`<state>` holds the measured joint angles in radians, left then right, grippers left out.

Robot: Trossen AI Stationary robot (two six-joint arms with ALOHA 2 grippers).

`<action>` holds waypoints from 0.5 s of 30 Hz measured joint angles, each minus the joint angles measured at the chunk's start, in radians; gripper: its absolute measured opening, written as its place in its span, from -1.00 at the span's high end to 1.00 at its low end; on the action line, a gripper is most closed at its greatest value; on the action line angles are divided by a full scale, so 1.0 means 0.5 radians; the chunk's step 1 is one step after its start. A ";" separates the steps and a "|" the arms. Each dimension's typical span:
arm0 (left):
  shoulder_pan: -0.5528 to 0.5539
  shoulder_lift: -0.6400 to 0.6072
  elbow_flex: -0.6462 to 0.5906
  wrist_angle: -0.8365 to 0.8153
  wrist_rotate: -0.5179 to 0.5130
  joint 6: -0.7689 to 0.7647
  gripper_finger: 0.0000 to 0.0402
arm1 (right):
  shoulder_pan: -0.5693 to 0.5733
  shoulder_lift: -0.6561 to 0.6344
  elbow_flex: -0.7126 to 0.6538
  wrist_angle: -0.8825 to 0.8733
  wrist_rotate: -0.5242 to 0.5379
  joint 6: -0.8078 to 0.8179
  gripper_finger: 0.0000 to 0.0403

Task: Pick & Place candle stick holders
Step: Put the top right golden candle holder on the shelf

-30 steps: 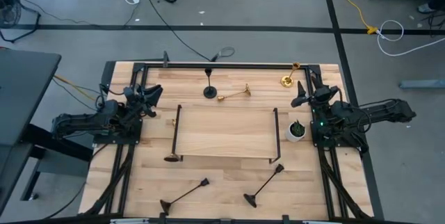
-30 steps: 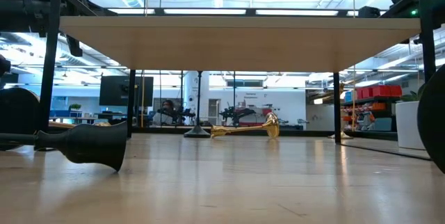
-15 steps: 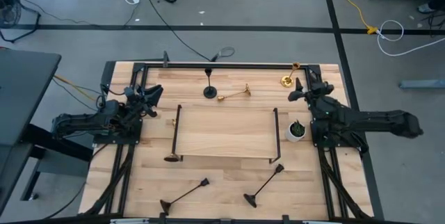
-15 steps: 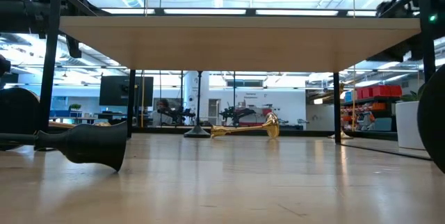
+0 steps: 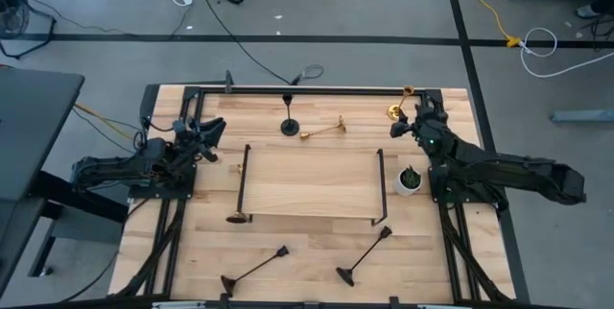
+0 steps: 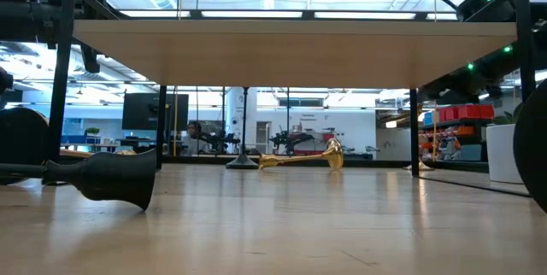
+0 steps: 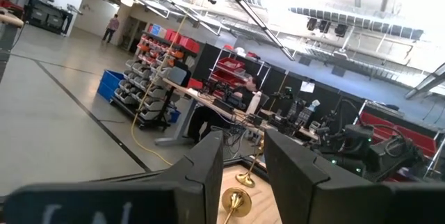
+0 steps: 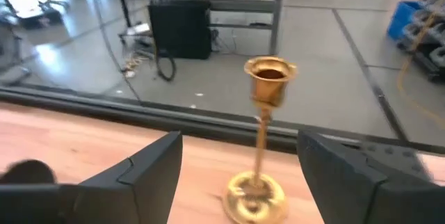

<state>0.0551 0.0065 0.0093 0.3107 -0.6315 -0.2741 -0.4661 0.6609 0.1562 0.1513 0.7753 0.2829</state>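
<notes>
The right gripper (image 8: 240,165) hangs released, its fingers short of 1 upright gold candlestick (image 8: 263,140); the left gripper (image 7: 243,175) waits released.

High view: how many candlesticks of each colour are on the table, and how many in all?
Black candlesticks: 3, one upright, two lying.
Gold candlesticks: 3, one upright, two lying.
Total: 6.

No legible text — only blurred white lettering on the left gripper
</notes>
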 joint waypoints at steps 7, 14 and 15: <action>-0.001 0.000 0.000 -0.017 -0.006 0.000 0.46 | -0.155 0.286 0.000 0.124 -0.072 -0.012 -0.41; 0.000 0.000 0.000 -0.023 -0.007 0.000 0.46 | -0.309 0.580 0.000 0.481 -0.213 -0.088 -0.41; 0.000 0.000 0.000 -0.023 -0.007 0.000 0.46 | -0.334 0.622 0.000 0.523 -0.220 -0.106 -0.41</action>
<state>0.0549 0.0063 0.0093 0.2993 -0.6350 -0.2741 -0.6332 0.9721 0.1562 0.4130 0.6654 0.2300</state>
